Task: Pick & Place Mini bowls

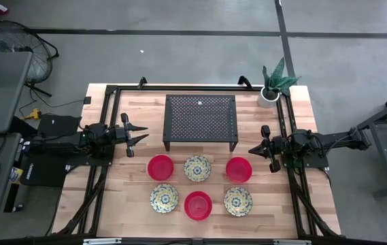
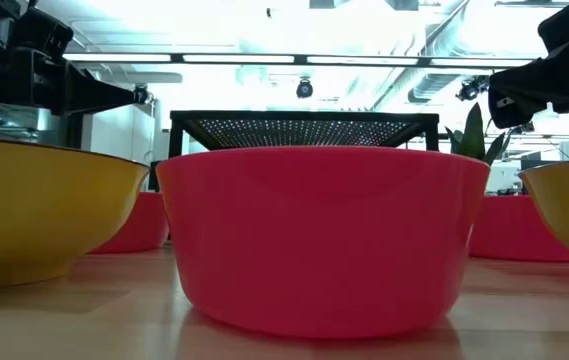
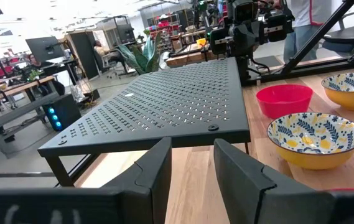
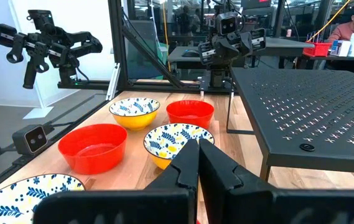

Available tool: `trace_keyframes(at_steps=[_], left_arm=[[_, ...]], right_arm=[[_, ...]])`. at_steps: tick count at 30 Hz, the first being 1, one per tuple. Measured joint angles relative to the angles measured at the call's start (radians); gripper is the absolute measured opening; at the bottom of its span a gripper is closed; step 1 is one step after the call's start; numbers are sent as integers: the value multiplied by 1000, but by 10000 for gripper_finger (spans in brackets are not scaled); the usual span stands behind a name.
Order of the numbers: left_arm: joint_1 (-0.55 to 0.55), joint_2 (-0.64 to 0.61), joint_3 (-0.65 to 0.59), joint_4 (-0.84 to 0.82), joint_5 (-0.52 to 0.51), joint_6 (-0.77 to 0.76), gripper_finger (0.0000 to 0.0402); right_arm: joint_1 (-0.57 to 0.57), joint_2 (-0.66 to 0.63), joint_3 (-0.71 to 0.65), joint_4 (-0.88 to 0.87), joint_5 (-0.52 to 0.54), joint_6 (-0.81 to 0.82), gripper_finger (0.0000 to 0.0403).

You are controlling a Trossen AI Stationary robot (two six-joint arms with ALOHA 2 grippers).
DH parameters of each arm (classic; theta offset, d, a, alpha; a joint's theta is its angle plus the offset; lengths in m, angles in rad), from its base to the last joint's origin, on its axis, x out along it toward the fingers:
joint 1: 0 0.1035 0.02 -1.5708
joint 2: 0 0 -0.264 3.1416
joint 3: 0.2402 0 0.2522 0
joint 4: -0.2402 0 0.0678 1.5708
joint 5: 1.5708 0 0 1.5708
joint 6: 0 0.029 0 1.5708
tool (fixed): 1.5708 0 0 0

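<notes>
While both arms hang back at the table's sides, the six mini bowls sit untouched in two rows on the wooden table [image 1: 118,204], in front of the black perforated stand [image 1: 200,121]. The back row runs red bowl [image 1: 160,167], patterned bowl [image 1: 197,168], red bowl [image 1: 239,169]; the front row reverses it, with a red one [image 1: 198,205] between two patterned ones [image 1: 164,198] [image 1: 238,201]. The left gripper [image 1: 136,138] hovers near the stand's left end with its fingers spread and nothing between them. The right gripper [image 1: 256,151] waits just beside the back-right red bowl, fingers pressed together, empty.

These bowls look light, rigid and glossy, so I judge them slippery under a pinch. The thin upright rim seems the only sensible hold: one finger inside, one outside the wall. The patterned ones may be ceramic and chip if dropped. A potted plant [image 1: 273,85] stands at the far right corner, well clear.
</notes>
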Motion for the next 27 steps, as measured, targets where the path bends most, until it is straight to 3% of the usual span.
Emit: trace_keyframes(at_steps=[11, 20, 27], left_arm=[[0, 0, 0, 0, 0, 0, 117], [0, 0, 0, 0, 0, 0, 117], [0, 0, 0, 0, 0, 0, 117]], right_arm=[[0, 0, 0, 2, 0, 15, 0], [-1, 0, 1, 47, -3, 208, 0], [-3, 3, 99, -66, 18, 279, 0]])
